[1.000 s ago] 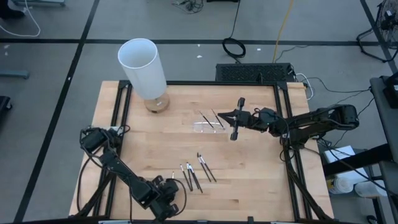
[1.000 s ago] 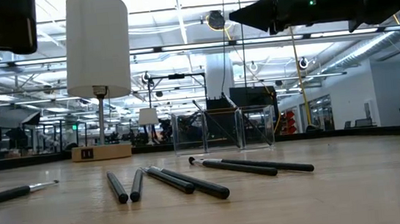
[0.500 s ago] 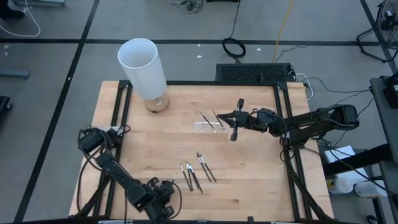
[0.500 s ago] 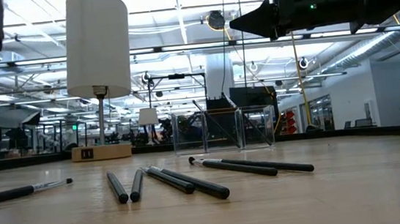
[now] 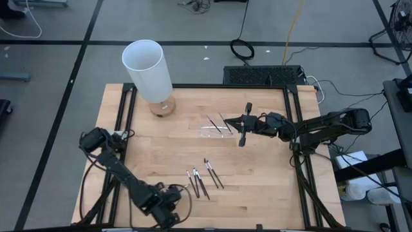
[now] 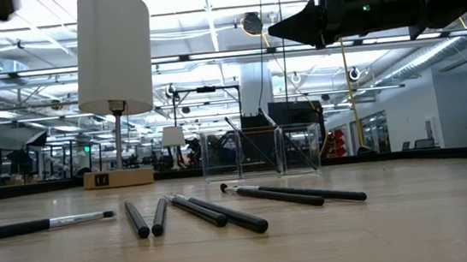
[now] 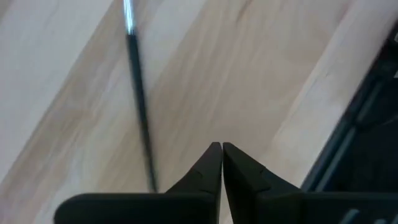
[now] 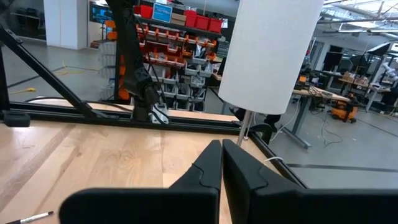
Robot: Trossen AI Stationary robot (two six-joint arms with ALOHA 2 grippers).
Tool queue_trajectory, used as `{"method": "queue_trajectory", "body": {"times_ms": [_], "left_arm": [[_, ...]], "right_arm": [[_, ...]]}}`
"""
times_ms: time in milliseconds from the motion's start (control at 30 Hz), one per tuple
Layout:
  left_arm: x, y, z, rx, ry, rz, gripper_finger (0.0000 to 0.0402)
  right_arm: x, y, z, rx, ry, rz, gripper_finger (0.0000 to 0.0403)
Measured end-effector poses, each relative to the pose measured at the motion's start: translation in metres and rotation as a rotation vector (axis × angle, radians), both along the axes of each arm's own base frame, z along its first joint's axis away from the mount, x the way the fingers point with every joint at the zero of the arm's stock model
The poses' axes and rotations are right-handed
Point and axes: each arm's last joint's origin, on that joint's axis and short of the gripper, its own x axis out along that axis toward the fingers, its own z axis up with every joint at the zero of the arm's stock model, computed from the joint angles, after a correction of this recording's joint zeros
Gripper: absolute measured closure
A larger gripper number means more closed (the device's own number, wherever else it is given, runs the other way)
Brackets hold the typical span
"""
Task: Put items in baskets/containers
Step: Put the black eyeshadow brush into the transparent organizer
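Note:
Several dark-handled brushes lie flat on the wooden table near its near edge, seen in the low view as a fan of sticks. One more brush lies apart at the left, also on the table in the left wrist view. The clear tray sits mid-table with two brushes leaning inside it. My left gripper is shut, raised beside that lone brush, close to the near edge. My right gripper is shut and empty, hovering high just right of the tray.
A tall white cylinder on a wooden base stands at the far left corner of the table. A dark metal frame runs along the table's sides. Bare wood lies between the tray and the brushes and to their right.
My left gripper has risen, leaving the top of the low view. The lone brush on the left has slid along the table toward the right. My right gripper has dipped slightly toward the tray.

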Motion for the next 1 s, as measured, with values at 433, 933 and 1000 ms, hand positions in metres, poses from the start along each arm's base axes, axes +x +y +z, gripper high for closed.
{"method": "queue_trajectory", "body": {"times_ms": [433,933,1000], "left_arm": [[0.034,0.043,0.018,0.17,0.042,-0.166,0.034],[0.036,0.047,-0.005,0.109,0.043,-0.189,0.0257],[0.039,0.047,-0.013,0.102,0.061,-0.189,0.0257]], "right_arm": [[0.0,0.0,-0.003,-0.009,0.036,0.0,0.0403],[0.0,0.0,-0.005,-0.023,0.054,-0.001,0.0403],[0.0,0.0,-0.005,-0.023,0.054,-0.001,0.0403]]}}
